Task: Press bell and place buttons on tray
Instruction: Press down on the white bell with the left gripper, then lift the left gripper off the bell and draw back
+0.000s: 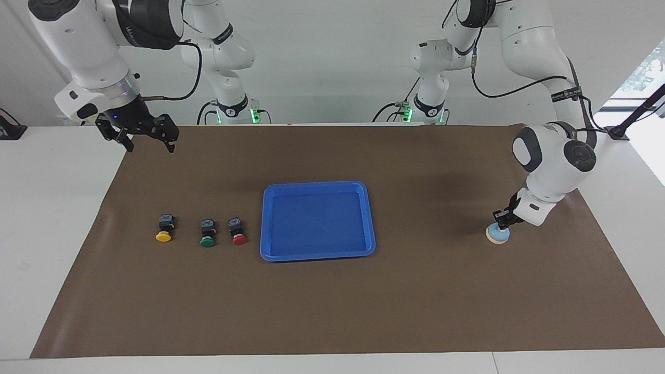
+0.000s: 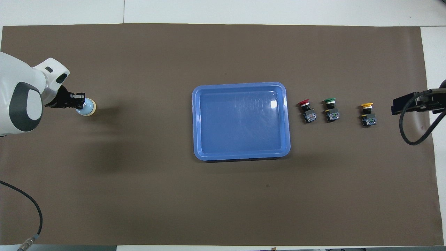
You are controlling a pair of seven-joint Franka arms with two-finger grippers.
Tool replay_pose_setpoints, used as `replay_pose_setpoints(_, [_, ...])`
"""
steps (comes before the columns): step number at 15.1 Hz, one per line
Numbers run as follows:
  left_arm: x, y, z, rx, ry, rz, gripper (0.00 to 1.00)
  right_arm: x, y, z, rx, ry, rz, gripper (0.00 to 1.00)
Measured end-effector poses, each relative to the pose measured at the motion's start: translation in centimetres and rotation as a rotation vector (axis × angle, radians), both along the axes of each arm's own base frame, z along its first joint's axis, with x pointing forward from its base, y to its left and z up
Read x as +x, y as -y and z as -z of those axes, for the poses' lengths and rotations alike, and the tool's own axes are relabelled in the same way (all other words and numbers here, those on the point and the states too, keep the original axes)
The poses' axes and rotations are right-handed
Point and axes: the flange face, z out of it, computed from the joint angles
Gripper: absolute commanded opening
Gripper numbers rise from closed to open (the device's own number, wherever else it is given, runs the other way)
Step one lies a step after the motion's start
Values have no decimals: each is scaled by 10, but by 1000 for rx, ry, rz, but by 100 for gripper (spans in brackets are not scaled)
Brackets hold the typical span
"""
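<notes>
The bell's [image 1: 497, 235] knob is hidden under the left gripper [image 1: 501, 223], whose fingertips are pressed together and rest on the bell's top at the left arm's end of the mat [image 1: 332, 311], holding nothing. The right gripper [image 1: 148, 140] waits with jaws spread wide and empty above the mat's edge at its own end, at about 11 o'clock from the yellow button [image 1: 164, 229] in the facing view. Green [image 1: 208, 234] and red [image 1: 238, 231] buttons sit between the yellow one and the bare tray [image 1: 317, 255], with open mat all round.
</notes>
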Motion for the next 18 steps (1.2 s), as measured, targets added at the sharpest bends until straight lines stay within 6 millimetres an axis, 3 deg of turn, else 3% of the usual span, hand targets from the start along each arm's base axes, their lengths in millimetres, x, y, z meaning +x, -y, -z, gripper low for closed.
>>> replay_pose_setpoints(1, [0, 0, -1, -1, -13, 0, 0, 0, 0, 0, 0, 0, 0, 100])
replay_pose_setpoints(2, [0, 0, -7, -2, -30, 1, 19, 0, 0, 0, 0, 0, 0, 100])
replay_pose_setpoints(4, [4, 3, -30, -4, -62, 6, 100, 0, 0, 0, 0, 0, 0, 100])
replay_pose_setpoints(7, [-4, 14, -82, -6, -84, 24, 100, 0, 0, 0, 0, 0, 0, 100])
replay_pose_setpoints(13, [-63, 54, -186, -4, -140, 93, 100, 0, 0, 0, 0, 0, 0, 100])
replay_pose_setpoints(15, [-79, 63, -214, -2, -140, 111, 100, 0, 0, 0, 0, 0, 0, 100])
replay_pose_setpoints(18, [-86, 67, -246, -1, -128, 119, 100, 0, 0, 0, 0, 0, 0, 100])
